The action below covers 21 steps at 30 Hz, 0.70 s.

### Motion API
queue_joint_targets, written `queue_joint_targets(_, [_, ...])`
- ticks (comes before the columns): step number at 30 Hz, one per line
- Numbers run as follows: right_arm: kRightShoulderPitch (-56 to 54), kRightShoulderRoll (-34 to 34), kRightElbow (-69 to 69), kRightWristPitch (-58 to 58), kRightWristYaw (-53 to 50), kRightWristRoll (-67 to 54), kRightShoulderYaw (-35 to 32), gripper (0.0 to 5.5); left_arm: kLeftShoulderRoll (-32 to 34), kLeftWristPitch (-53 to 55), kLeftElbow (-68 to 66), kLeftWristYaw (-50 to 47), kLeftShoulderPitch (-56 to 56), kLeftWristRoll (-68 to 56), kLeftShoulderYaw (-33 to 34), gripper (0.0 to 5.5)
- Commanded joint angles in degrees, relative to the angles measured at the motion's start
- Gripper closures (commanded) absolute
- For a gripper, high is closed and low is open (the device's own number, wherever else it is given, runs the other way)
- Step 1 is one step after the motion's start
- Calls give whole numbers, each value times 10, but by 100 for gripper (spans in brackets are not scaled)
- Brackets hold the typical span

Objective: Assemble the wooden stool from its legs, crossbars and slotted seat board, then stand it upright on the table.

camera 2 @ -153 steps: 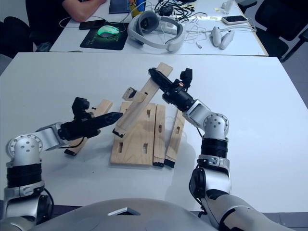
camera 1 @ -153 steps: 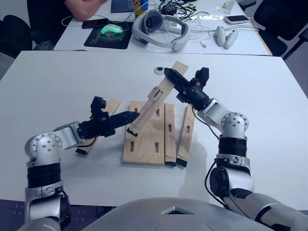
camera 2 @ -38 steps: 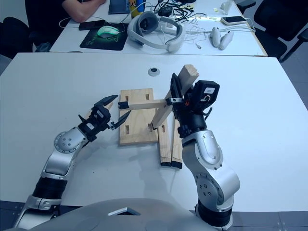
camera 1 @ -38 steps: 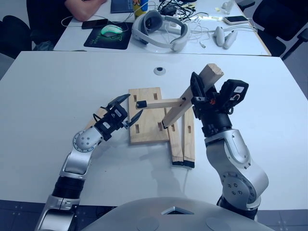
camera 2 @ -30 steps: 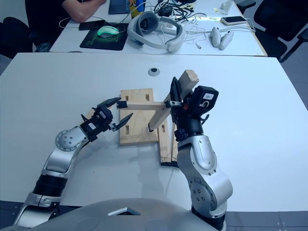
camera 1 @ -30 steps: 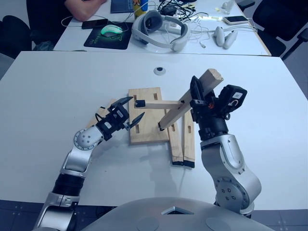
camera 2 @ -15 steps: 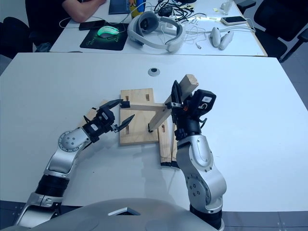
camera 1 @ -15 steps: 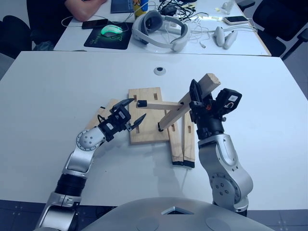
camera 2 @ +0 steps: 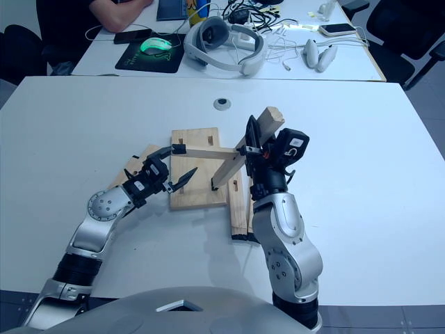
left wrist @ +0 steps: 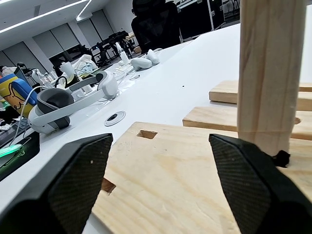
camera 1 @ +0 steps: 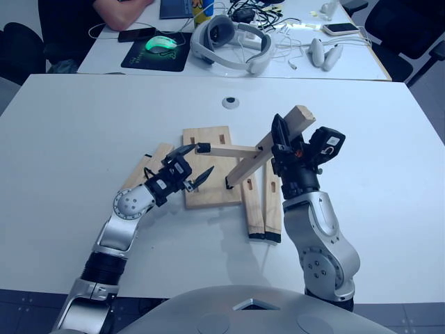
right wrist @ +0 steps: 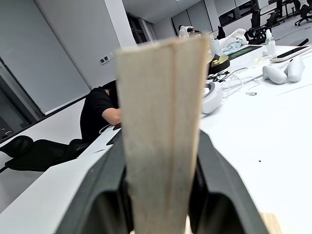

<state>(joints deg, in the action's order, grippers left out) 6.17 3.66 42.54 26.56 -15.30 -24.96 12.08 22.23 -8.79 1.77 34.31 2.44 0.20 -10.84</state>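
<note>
Left gripper (camera 1: 201, 158) neared seat board (camera 1: 221, 186), jaws spread; right gripper (camera 1: 281, 142) pinches leg (camera 1: 247, 165).

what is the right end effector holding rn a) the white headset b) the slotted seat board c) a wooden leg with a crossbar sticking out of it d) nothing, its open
C: the right end effector is shut on the tilted leg, and the crossbar juts from that leg out over the seat board, which lies flat below.
</note>
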Motion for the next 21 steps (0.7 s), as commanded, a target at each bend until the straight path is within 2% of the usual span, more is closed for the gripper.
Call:
queue_joint_targets(1, [-19, 34, -9, -7, -7, 11, 6, 447, 2, 0, -1, 3, 1, 2, -4, 184])
queue_joint_targets(10, [-16, 27, -24, -8, -3, 34, 30, 447, 2, 1, 2, 0, -3, 1, -5, 184])
queue_joint_targets(21, [27, -37, -40, -45, 36, 155, 110, 447, 13, -1, 10, 4, -18, 0, 1, 184])
